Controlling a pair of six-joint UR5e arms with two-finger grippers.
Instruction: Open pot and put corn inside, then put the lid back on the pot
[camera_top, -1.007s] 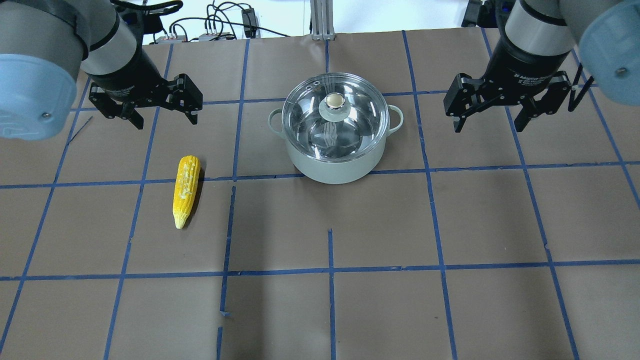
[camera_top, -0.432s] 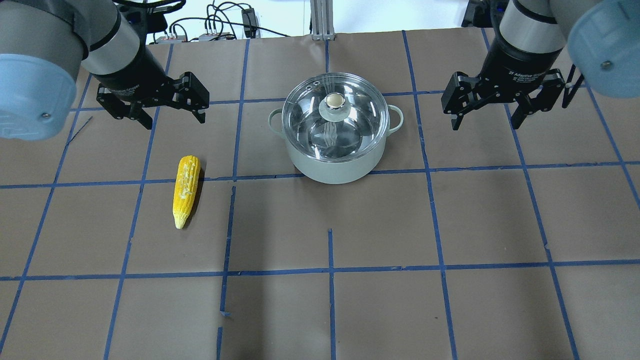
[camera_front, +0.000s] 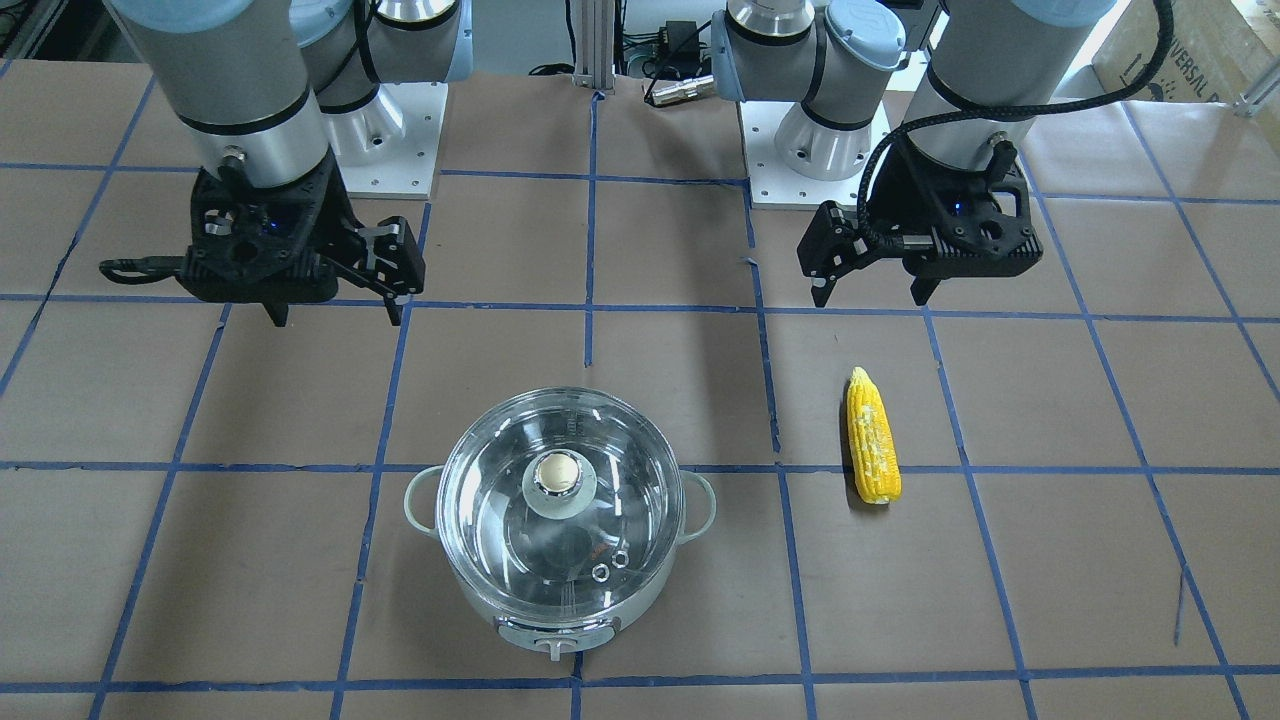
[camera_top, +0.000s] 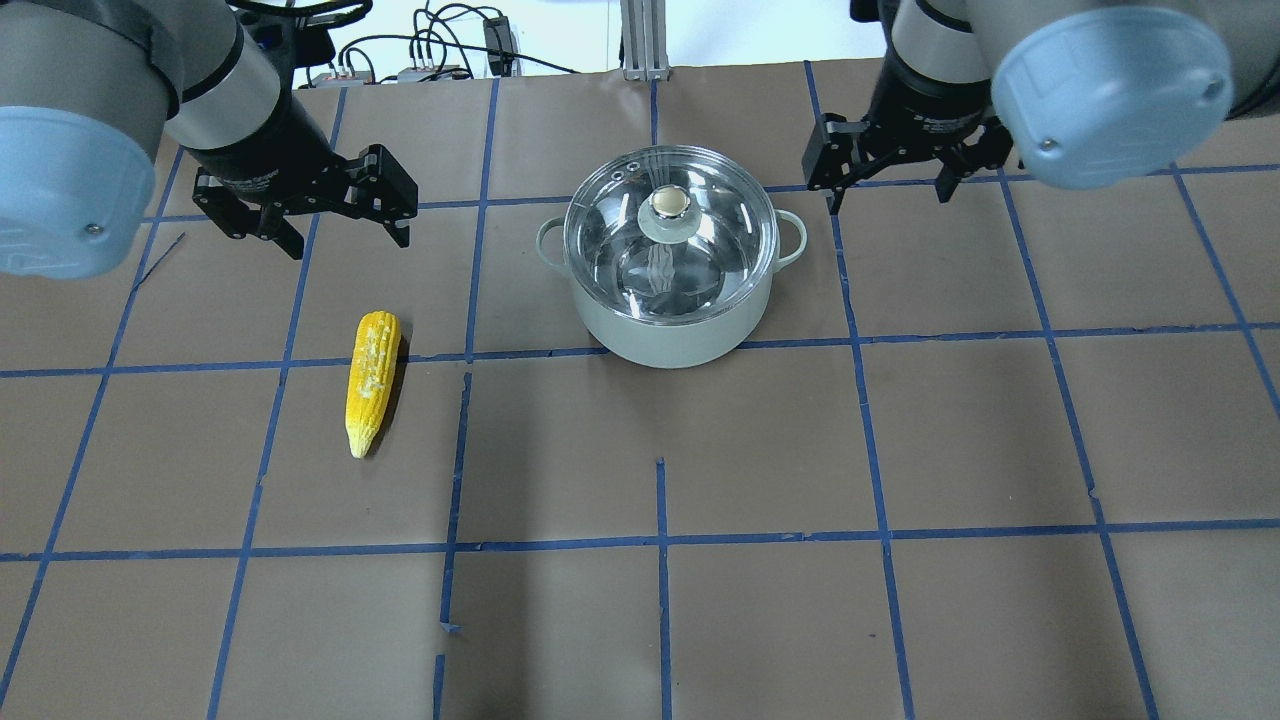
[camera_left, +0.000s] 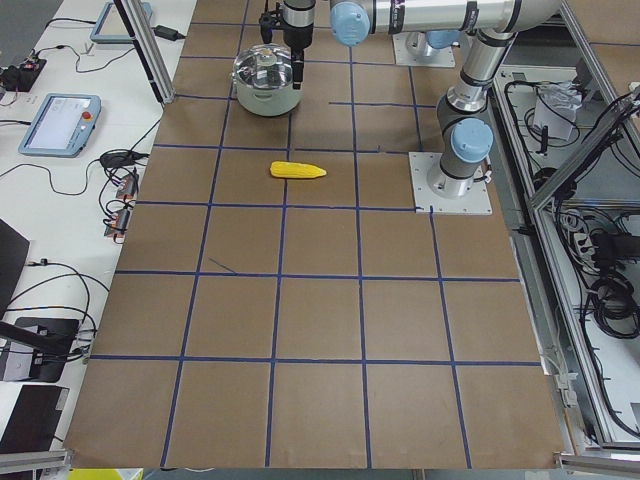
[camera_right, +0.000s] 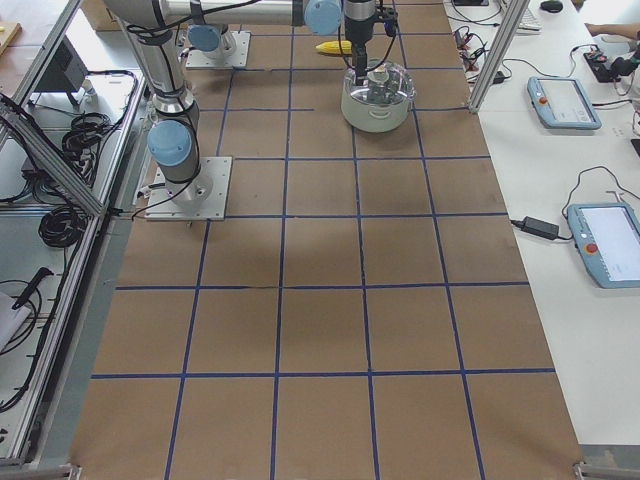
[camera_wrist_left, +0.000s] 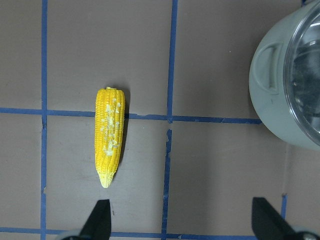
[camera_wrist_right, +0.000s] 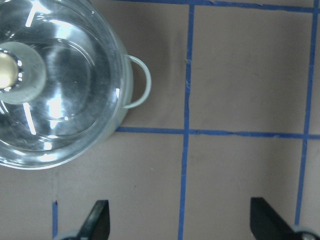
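The mint-green pot (camera_top: 668, 335) stands mid-table with its glass lid (camera_top: 715, 250) on it, beige knob (camera_top: 667, 204) in the centre. The yellow corn (camera_top: 371, 381) lies flat to the pot's left, tip toward the near side. My left gripper (camera_top: 345, 240) is open and empty, above the table just beyond the corn; its wrist view shows the corn (camera_wrist_left: 110, 142) and the pot's side (camera_wrist_left: 277, 105). My right gripper (camera_top: 888, 198) is open and empty, high above the table to the right of the pot; its wrist view shows the lid (camera_wrist_right: 65, 100). In the front view: pot (camera_front: 560, 612), corn (camera_front: 872, 450), left gripper (camera_front: 868, 298), right gripper (camera_front: 336, 318).
The table is brown paper with a blue tape grid (camera_top: 660, 540). Cables and an aluminium post (camera_top: 640, 40) sit at the far edge. The arm bases (camera_front: 400, 120) stand on the robot's side. Tablets and cables lie on side benches (camera_right: 580, 100).
My right gripper has moved left and farther back, from well right of the pot to nearer it, still high above the table. My left gripper has shifted slightly right. Pot, lid and corn are unmoved.
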